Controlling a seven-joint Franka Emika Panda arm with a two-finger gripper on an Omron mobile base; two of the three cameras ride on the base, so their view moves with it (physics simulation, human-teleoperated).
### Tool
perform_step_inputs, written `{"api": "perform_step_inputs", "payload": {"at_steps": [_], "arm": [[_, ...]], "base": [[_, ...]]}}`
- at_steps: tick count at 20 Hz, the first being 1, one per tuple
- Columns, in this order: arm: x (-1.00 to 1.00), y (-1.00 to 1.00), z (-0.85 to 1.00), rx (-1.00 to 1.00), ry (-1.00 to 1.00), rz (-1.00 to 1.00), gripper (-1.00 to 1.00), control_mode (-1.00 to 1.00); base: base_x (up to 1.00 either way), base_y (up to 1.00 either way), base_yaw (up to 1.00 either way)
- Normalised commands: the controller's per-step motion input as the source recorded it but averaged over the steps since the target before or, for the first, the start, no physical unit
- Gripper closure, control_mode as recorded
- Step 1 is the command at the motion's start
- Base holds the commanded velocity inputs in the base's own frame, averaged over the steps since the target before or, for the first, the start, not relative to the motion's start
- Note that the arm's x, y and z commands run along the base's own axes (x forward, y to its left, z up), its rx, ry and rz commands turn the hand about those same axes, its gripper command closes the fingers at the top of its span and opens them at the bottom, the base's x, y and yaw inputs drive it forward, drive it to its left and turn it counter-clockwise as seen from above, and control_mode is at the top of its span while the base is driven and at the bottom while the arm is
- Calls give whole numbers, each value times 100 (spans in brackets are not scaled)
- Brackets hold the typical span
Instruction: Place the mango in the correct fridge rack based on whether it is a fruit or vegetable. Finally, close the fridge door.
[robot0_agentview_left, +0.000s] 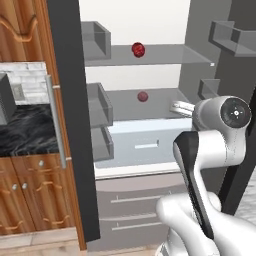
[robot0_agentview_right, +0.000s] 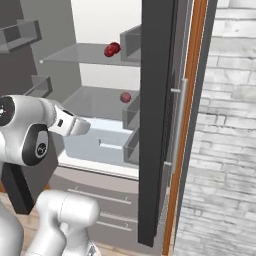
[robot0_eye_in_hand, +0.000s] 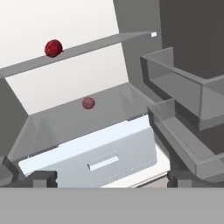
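The fridge stands with both doors swung wide. A small, dull red, speckled mango rests at the back of the lower shelf, above the pale drawer; it also shows as the mango and the mango. My gripper hovers in front of that shelf, to the right of the fruit and well short of it, open and empty. The gripper points into the fridge. In the hand view the gripper has its two fingertips far apart with nothing between them.
A brighter red item sits on the upper glass shelf. A pale crisper drawer lies below. Door bins line the open doors. Wooden cabinets are at the left, a brick wall at the right.
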Motion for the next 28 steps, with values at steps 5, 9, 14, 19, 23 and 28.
{"api": "perform_step_inputs", "payload": {"at_steps": [5,9,14,19,23,28], "arm": [[0,0,0,0,0,0,-100,100],[-15,5,2,-1,-3,0,-100,-100],[-100,79,48,-22,-9,18,-100,-100],[-83,100,37,-40,0,27,-100,-100],[-58,100,11,-50,0,25,-100,-100],[-20,100,0,-52,0,21,-100,-100]], "base": [[-31,4,0],[0,0,0],[0,0,0],[0,0,0],[0,0,0],[0,0,0]]}}
